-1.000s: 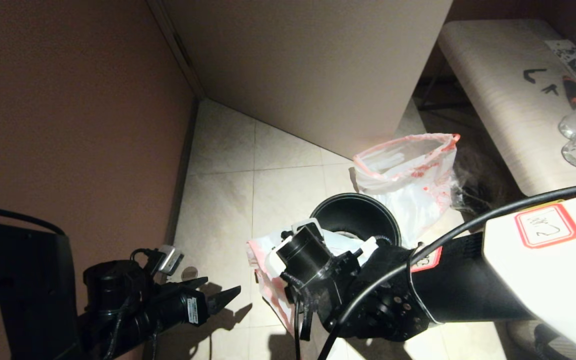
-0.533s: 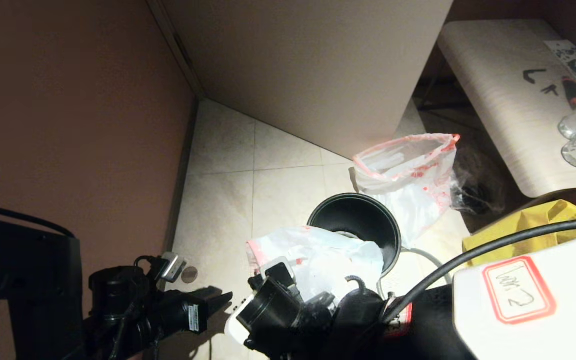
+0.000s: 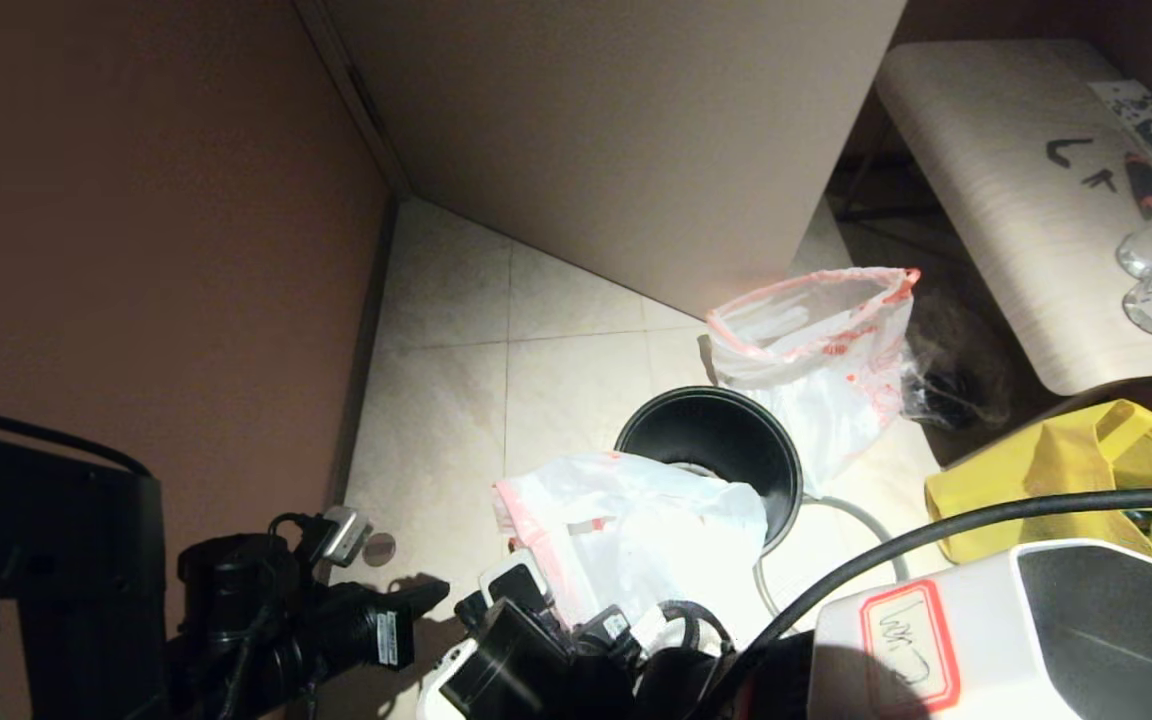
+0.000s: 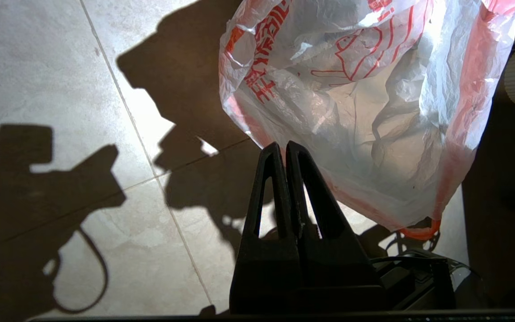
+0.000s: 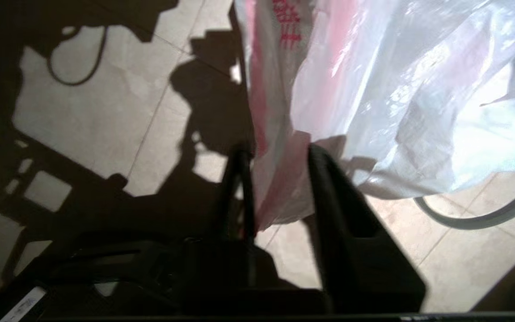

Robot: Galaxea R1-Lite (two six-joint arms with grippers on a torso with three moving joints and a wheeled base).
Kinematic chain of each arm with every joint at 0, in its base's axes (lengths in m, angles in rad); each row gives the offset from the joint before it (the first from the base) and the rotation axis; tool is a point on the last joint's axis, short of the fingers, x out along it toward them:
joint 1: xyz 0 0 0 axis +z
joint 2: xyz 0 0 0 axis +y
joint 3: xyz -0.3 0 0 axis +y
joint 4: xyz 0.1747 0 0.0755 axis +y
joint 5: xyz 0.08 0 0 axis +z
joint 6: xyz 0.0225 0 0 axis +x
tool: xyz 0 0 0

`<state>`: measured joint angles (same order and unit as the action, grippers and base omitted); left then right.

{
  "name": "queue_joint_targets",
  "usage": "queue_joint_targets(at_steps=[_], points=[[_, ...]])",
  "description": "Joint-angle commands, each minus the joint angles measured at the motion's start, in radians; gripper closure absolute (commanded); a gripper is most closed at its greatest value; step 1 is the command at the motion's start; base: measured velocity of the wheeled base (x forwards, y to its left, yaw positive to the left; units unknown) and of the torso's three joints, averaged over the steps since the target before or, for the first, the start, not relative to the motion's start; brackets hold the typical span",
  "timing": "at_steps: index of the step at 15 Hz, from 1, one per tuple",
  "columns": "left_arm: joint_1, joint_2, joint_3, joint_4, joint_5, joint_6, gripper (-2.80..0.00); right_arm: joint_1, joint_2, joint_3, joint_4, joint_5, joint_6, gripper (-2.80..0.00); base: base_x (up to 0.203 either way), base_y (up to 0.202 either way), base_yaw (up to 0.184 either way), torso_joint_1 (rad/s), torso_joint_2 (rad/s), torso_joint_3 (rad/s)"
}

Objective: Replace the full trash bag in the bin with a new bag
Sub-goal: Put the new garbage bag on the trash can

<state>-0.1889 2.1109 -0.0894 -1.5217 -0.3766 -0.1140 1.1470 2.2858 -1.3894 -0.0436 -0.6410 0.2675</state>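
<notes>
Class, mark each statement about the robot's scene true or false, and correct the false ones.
1. The bin has no bag lining it. True.
2. The full trash bag lies inside the yellow tote. False: it stands on the floor, beyond the bin.
3. The left gripper is wide open. False: its fingers are shut together.
4. The right gripper has film of the new bag between its fingers. True.
5. The grey hoop sits on the bin's rim. False: it lies on the floor beside the bin.
</notes>
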Motion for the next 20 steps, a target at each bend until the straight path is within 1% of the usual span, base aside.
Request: queue_joint_targets(at_steps=[1, 6, 8, 11, 12, 15, 18, 20], points=[[-0.001, -0.002, 0.002, -0.008, -0.002, -0.001, 0.00, 0.005, 0.028, -0.003, -0.014, -0.031, -0.014, -2.80, 0.000, 0.000, 0.000, 0.000, 0.00, 0.000], [-0.001, -0.003, 0.002, -0.008, -0.002, -0.001, 0.00, -0.009, 0.096, -0.046, -0.022, -0.075, -0.050, -2.80, 0.000, 0.000, 0.000, 0.000, 0.00, 0.000], [0.000, -0.010, 0.006, -0.008, -0.005, -0.001, 0.00, -0.038, 0.116, -0.084, -0.023, -0.093, -0.074, -2.80, 0.000, 0.000, 0.000, 0.000, 0.00, 0.000], [0.000, -0.012, 0.008, -0.008, -0.007, -0.001, 0.00, -0.097, 0.137, -0.118, -0.024, -0.100, -0.109, -2.80, 0.000, 0.000, 0.000, 0.000, 0.00, 0.000], [0.000, -0.012, 0.008, -0.008, -0.007, -0.001, 0.00, -0.107, 0.139, -0.117, -0.023, -0.100, -0.112, 0.00, 0.000, 0.000, 0.000, 0.000, 0.00, 0.000], [0.000, -0.012, 0.008, -0.008, -0.007, -0.001, 0.00, -0.116, 0.116, -0.110, -0.022, -0.120, -0.111, 0.00, 0.000, 0.000, 0.000, 0.000, 0.00, 0.000], [-0.005, -0.009, -0.001, -0.008, -0.008, -0.001, 0.00, -0.126, 0.006, -0.040, -0.021, -0.122, -0.105, 0.00, 0.000, 0.000, 0.000, 0.000, 0.00, 0.000], [-0.038, -0.022, 0.001, -0.008, 0.003, 0.004, 0.00, -0.170, -0.072, 0.008, -0.020, -0.122, -0.098, 0.00, 0.000, 0.000, 0.000, 0.000, 0.00, 0.000]])
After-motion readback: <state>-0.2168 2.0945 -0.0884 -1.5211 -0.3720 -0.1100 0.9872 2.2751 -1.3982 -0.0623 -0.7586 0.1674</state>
